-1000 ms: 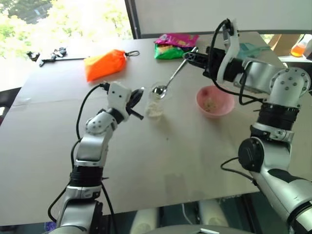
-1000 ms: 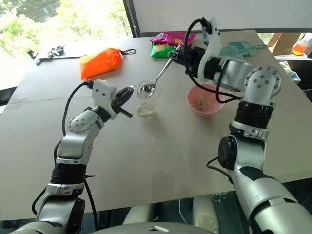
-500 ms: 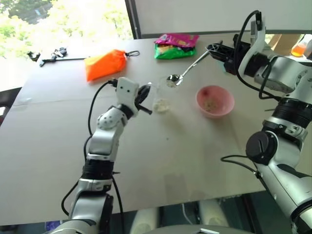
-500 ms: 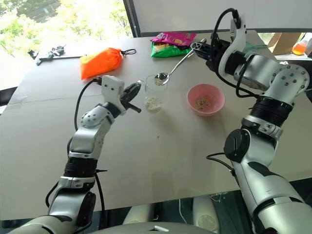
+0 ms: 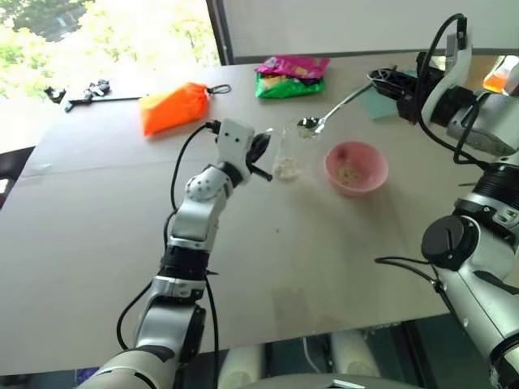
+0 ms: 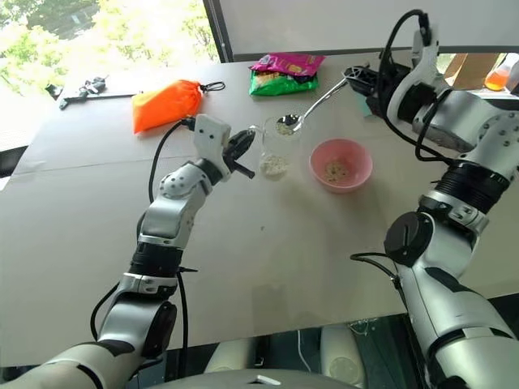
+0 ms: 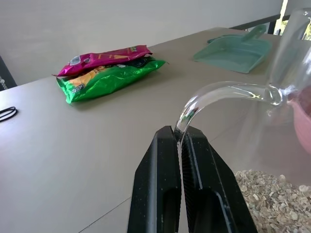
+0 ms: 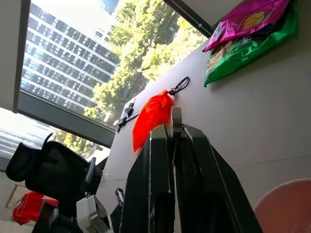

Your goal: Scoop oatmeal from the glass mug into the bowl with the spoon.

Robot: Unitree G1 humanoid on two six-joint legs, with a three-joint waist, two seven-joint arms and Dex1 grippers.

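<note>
The glass mug (image 5: 285, 154) is just left of the pink bowl (image 5: 355, 168), with pale oatmeal (image 5: 285, 169) in its bottom. My left gripper (image 7: 179, 133) is shut on the mug's thin handle (image 7: 228, 90). My right gripper (image 5: 386, 80) is shut on the end of the spoon's handle (image 8: 175, 118) and holds it up at the far right. The spoon (image 5: 334, 108) slants down to the left. Its small bowl (image 6: 285, 124) carries some flakes and hangs over the mug's rim. A few flakes of oatmeal (image 6: 334, 170) lie in the pink bowl.
An orange pouch (image 5: 172, 107) lies at the far left and pink and green snack packets (image 5: 292, 76) at the back. A teal scoop (image 7: 238, 48) rests behind the bowl. Black clips (image 5: 81, 91) sit at the far left edge.
Both arms have moved to the right. The left gripper brought the mug up beside the bowl. The spoon came up out of the mug and travelled right with it.
</note>
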